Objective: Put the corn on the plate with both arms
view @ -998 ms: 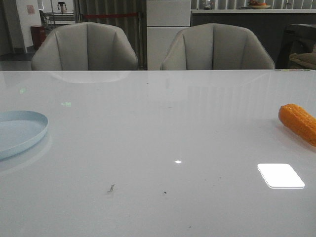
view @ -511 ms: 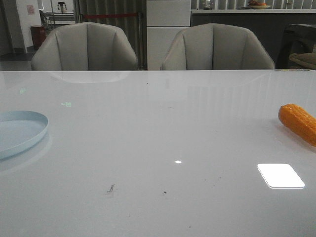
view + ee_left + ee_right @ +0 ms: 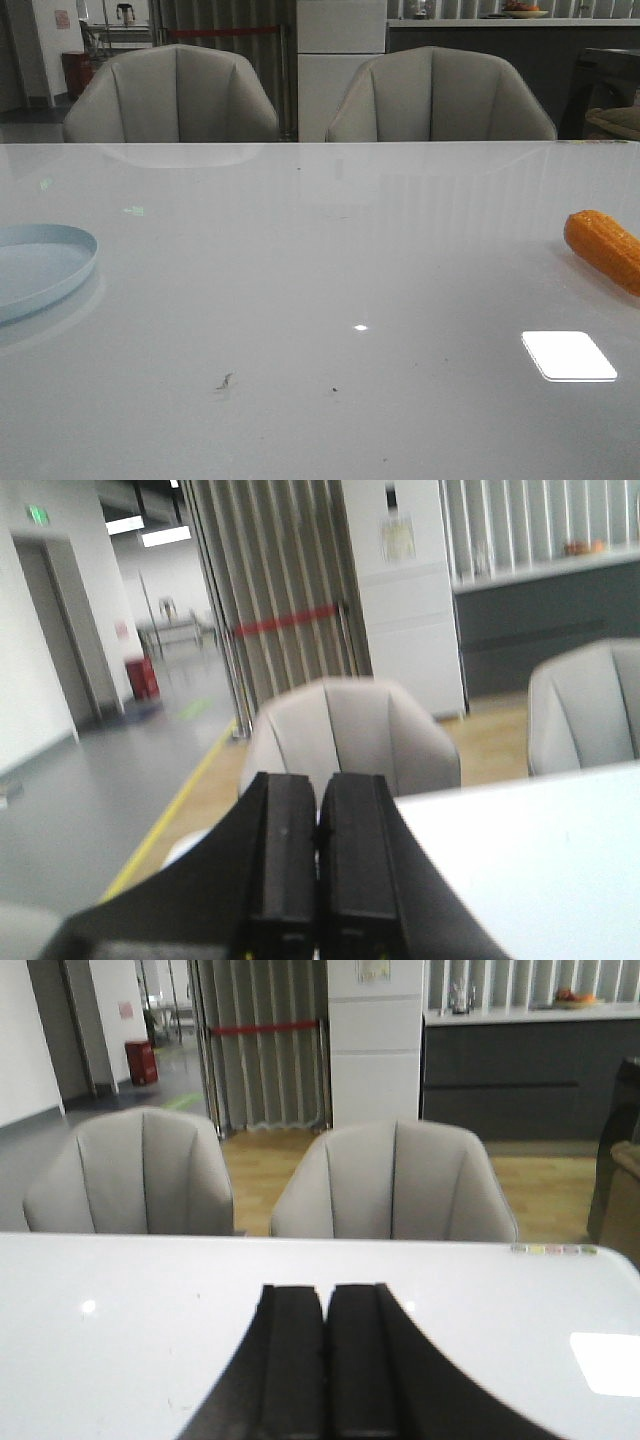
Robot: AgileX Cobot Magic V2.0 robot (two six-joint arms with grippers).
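Observation:
The orange corn (image 3: pixel 605 250) lies on the white table at the far right edge of the front view, partly cut off. The pale blue plate (image 3: pixel 40 268) sits at the far left edge, empty and partly cut off. Neither arm shows in the front view. My left gripper (image 3: pixel 320 780) is shut and empty, its black fingers pressed together, facing the chairs beyond the table. My right gripper (image 3: pixel 324 1290) is also shut and empty above the table surface. Neither wrist view shows the corn or the plate.
Two grey chairs (image 3: pixel 172 95) (image 3: pixel 440 95) stand behind the table's far edge. A bright light reflection (image 3: pixel 568 355) lies on the table (image 3: pixel 330 270) near the front right. Small dark specks (image 3: pixel 225 381) mark the surface near the front.

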